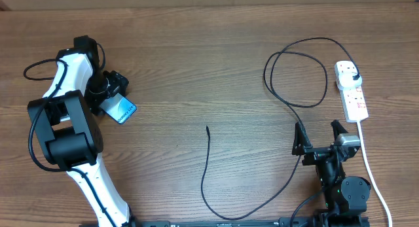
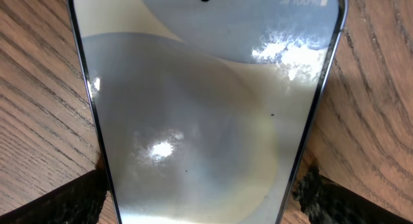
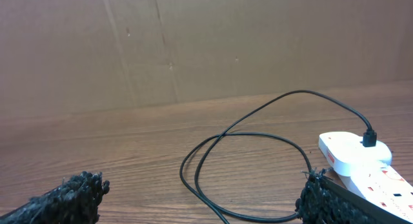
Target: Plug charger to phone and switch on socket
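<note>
The phone (image 1: 120,110) lies at the left of the wooden table, its blue screen up; in the left wrist view its lit screen (image 2: 206,121) fills the frame. My left gripper (image 1: 108,93) has a finger beside each long edge of the phone (image 2: 203,198) and is open. The charger's thin black cable (image 1: 208,161) ends in a free connector (image 1: 207,128) at mid-table, loops at the right (image 3: 245,130), and its black plug (image 1: 354,75) sits in the white socket (image 1: 351,91), also seen in the right wrist view (image 3: 352,156). My right gripper (image 1: 317,132) is open and empty (image 3: 200,192) near the loop.
The socket's white cord (image 1: 370,171) runs from the strip toward the front edge, right of my right arm. A brown cardboard wall (image 3: 193,43) stands behind the table's far edge.
</note>
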You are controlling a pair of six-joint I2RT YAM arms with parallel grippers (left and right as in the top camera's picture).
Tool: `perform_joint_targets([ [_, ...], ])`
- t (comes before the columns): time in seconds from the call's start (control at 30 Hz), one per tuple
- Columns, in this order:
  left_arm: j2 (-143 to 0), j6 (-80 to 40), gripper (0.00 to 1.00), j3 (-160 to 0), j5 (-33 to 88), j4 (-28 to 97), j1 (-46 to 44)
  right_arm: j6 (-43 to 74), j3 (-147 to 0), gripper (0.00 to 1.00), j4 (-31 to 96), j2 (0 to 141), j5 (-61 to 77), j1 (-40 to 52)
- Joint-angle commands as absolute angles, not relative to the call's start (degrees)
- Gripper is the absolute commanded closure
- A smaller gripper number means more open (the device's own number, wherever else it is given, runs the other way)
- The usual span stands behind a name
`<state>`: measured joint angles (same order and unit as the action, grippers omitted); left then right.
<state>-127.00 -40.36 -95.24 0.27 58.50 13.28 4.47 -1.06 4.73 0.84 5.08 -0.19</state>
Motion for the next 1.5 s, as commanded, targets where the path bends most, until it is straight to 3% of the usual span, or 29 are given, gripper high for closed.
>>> perform_joint_targets([
  [0.0,-129.4,-41.3,0.01,-94.8,0.3,58.2,13.3,4.2,-0.5,0.00,4.5,0.2,4.5,0.1],
  [1.47,-129.8,-41.3,0.00,-94.8,1.1,59.9,12.7,4.2,-0.5,0.00,4.5,0.2,4.5,0.1],
])
